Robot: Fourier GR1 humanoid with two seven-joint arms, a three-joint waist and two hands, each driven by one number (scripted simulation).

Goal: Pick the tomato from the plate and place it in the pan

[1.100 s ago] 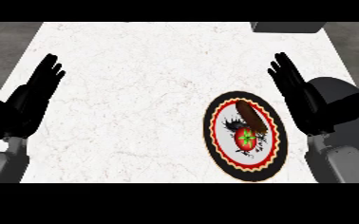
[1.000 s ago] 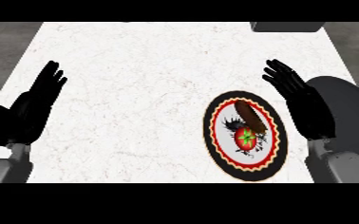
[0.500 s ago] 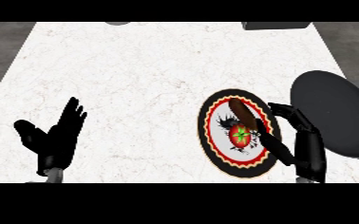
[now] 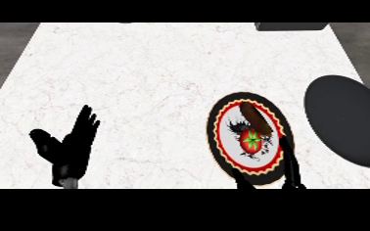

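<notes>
The red tomato (image 4: 251, 143) with a green star-shaped top lies in the middle of a round patterned plate (image 4: 219, 127) at the lower right of the counter. A brown oblong item (image 4: 254, 117) lies on the plate just behind it. The dark pan (image 4: 339, 122) sits right of the plate, cut off by the view's edge. My right hand (image 4: 290, 169) shows only as two black parts, at the plate's near rim and lower right rim, close to the tomato but apart from it. My left hand (image 4: 71, 144) rests open at the lower left, fingers up, holding nothing.
A dark box (image 4: 289, 26) stands at the counter's far right edge. The white marble counter (image 4: 159, 78) spreads wide between my left hand and the plate. Grey floor shows past the counter's left and right edges.
My right hand has come down from beside the plate's far rim to its lower right rim, mostly leaving view. The left hand has shifted inward and lower. The plate and pan now appear in nearly the same place.
</notes>
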